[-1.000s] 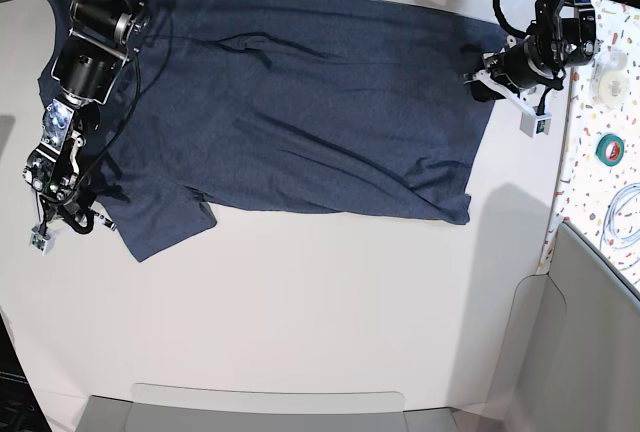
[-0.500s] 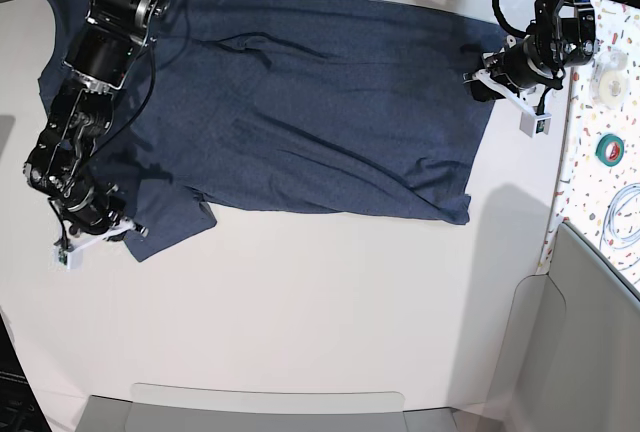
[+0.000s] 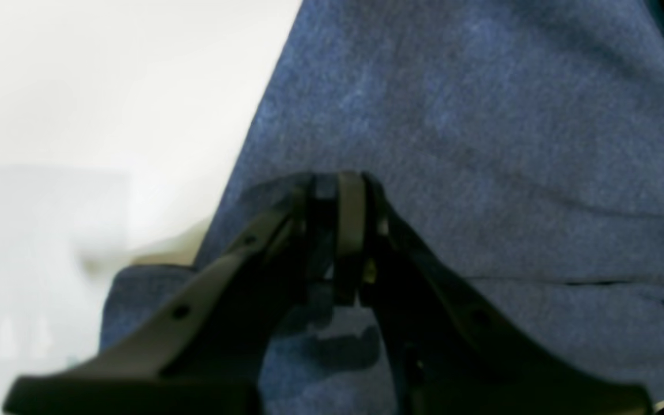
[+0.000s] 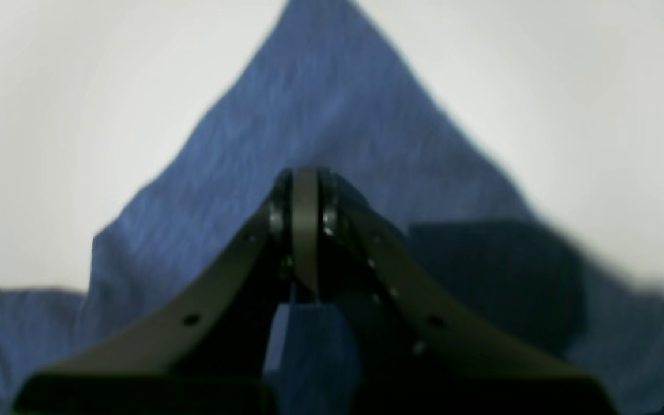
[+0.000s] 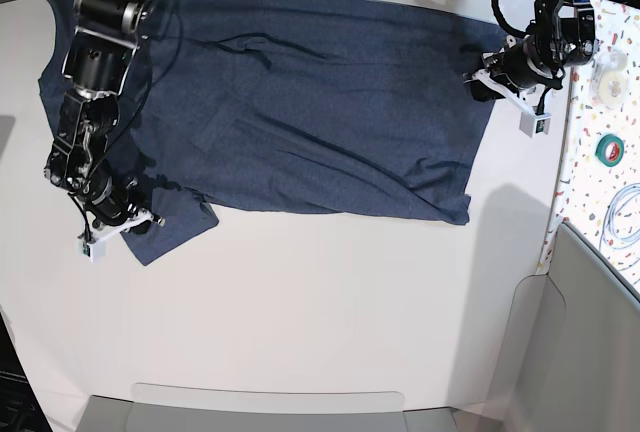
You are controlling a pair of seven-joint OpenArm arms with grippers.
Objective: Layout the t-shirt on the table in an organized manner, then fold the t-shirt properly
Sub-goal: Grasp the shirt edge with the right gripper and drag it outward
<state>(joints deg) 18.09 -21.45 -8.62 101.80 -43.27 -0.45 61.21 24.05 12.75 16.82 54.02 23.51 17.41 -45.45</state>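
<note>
the t-shirt point(image 5: 300, 102) lies spread across the upper half of the base view on the table point(image 5: 320, 322), plain side mostly up, its long axis running left to right. its hem edge stands at the right, its lower edge slants down toward the lower right corner of the cloth, and a short sleeve juts down at the lower left. a white "h" shows at the upper left beside the arm there. below the shirt a broad stretch of white tabletop lies bare to the bottom of the frame; at the right the hem comes near the speckled strip point(image 5: 610, 132) with a green tape roll point(image 5: 610, 148). the left gripper point(image 5: 484, 84), at the upper right, has its jaws shut and empty above the t-shirt near the hem edge, as its wrist view shows point(image 3: 338, 230). the right gripper point(image 5: 125, 220), at the lower left, moves above the sleeve, jaws closed and empty with the cloth lying flat beneath them point(image 4: 306, 230).
</note>
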